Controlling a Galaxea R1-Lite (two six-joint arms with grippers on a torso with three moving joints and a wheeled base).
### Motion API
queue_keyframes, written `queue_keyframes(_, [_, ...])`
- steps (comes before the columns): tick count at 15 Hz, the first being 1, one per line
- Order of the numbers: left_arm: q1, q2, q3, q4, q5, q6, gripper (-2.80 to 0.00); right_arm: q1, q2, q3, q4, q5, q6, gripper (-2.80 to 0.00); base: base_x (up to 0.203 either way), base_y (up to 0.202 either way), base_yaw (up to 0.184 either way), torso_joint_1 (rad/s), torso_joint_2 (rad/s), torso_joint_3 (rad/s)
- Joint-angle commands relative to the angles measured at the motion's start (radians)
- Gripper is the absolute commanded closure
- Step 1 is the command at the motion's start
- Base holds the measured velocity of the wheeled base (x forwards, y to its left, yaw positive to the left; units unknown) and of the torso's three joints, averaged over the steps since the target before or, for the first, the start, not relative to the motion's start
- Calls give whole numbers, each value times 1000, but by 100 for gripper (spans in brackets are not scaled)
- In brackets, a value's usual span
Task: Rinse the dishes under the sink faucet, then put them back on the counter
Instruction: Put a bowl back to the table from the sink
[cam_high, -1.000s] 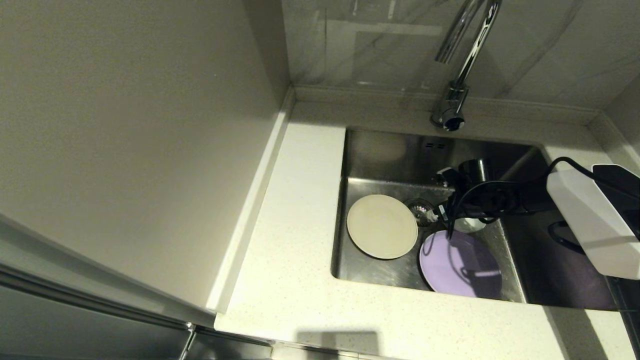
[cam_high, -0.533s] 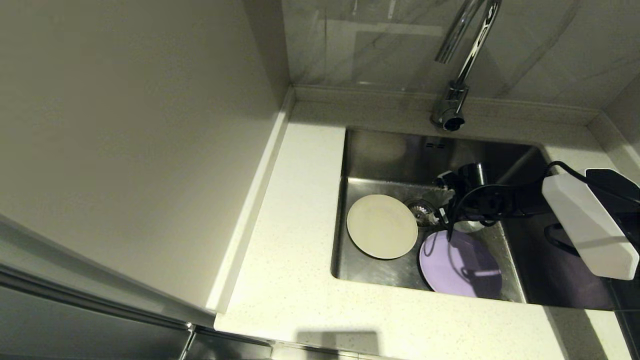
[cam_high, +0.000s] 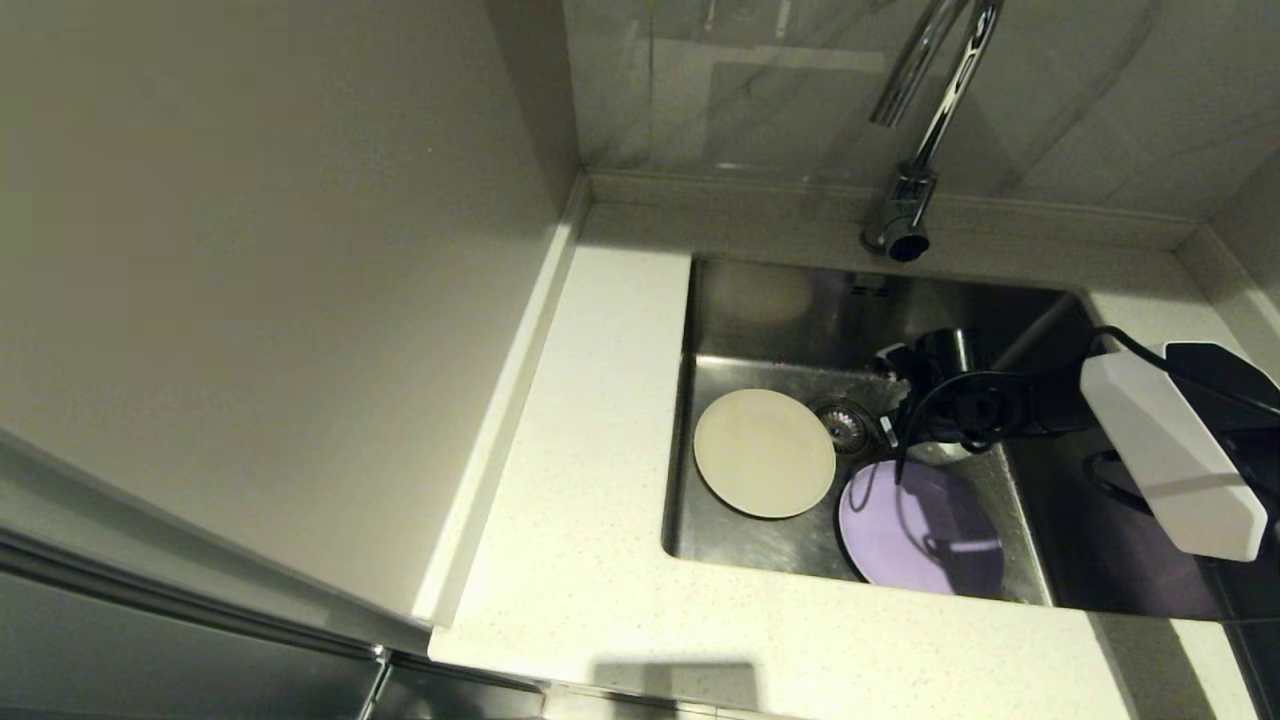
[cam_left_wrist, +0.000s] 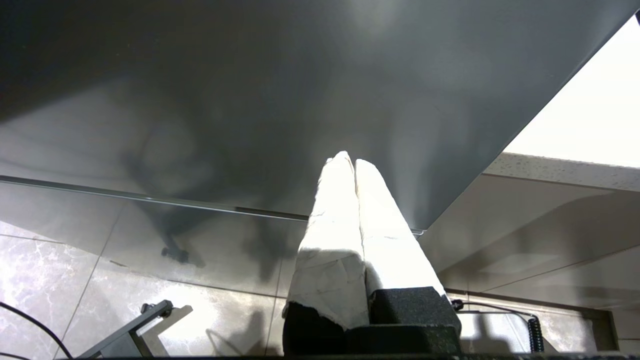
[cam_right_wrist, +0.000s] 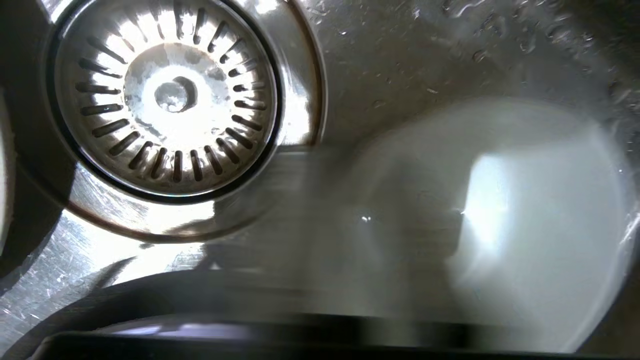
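Observation:
The steel sink holds all three dishes. The cream plate lies flat at its left, and the lavender plate sits near the front wall. A sliver of the white bowl shows beneath my right arm; it is the pale round shape beside the drain strainer. My right gripper hangs low in the basin, closing, its blurred fingers straddling the bowl's near rim. The faucet rises behind the sink. My left gripper is shut and empty, parked below the counter.
The speckled counter runs left of and in front of the sink. A tall cabinet side walls off the left. The right arm's black cable loops over the lavender plate. Sink walls stand close around the gripper.
My right forearm has shifted slightly left and lower into the sink, and the gripper has edged towards the bowl. The plates have not moved.

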Motion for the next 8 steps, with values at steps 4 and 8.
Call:
queue_keyframes(4, [1,-3,0,-1,0,-1,0,-40,-30,-1,0,2,3,0,0,0,0,0,0,0])
queue_keyframes(8, [-1,-3,0,-1,0,-1,0,-50,-121,101,8,37,18,0,0,0,0,0,0,0])
